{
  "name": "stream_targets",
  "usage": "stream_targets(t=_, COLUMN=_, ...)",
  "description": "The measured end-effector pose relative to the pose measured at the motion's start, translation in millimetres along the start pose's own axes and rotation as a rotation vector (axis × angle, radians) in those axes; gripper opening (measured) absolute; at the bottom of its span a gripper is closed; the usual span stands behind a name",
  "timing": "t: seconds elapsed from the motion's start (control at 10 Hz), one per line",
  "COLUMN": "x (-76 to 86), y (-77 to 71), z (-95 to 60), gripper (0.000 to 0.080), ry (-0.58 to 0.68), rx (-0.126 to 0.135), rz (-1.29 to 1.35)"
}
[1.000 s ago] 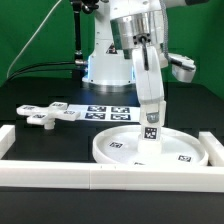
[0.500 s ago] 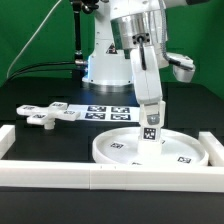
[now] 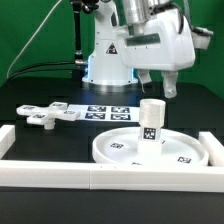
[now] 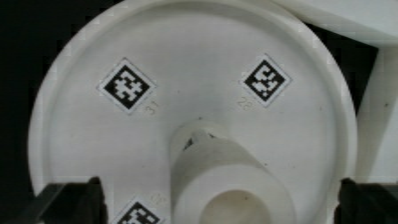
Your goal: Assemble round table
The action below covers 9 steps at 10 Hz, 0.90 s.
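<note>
The large round disc lies on the black table at the front, right of centre. The short cylindrical post stands upright on the disc's middle, with a tag on its side. My gripper hangs open and empty above the post, clear of it. In the wrist view the disc fills the picture and the post's open top sits between my two dark fingers, which stand wide apart. The cross-shaped foot lies on the table at the exterior view's left.
The marker board lies flat behind the disc. White border rails run along the front, the exterior view's left and right. The robot's base stands at the back.
My gripper has let go of the post, opened and risen above it. The post stays standing on the disc.
</note>
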State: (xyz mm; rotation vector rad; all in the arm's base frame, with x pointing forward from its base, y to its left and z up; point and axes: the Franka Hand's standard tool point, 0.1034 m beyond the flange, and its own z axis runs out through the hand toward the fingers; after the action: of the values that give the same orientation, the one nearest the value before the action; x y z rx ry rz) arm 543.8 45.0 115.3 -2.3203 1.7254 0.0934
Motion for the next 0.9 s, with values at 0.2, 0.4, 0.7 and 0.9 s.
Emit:
stream_targets(t=0.2, x=-0.9, y=2.5, z=-3.1, gripper=0.0648, ry=-0.001, rx=-0.001, rz=0.000)
stream_targets(t=0.4, x=-1.0, y=2.7, z=-2.5, gripper=0.0648, ry=-0.002, rx=-0.002, rz=-0.002)
stream_targets(t=0.7, x=-4.2, y=4.0, z=1.7, gripper=0.0648, ry=0.025, rx=-0.023, rz=-0.217)
stream_targets(t=0.9, x=-6.8, y=6.6, z=1.1, gripper=0.0648, ry=0.034, rx=-0.045, rz=-0.516)
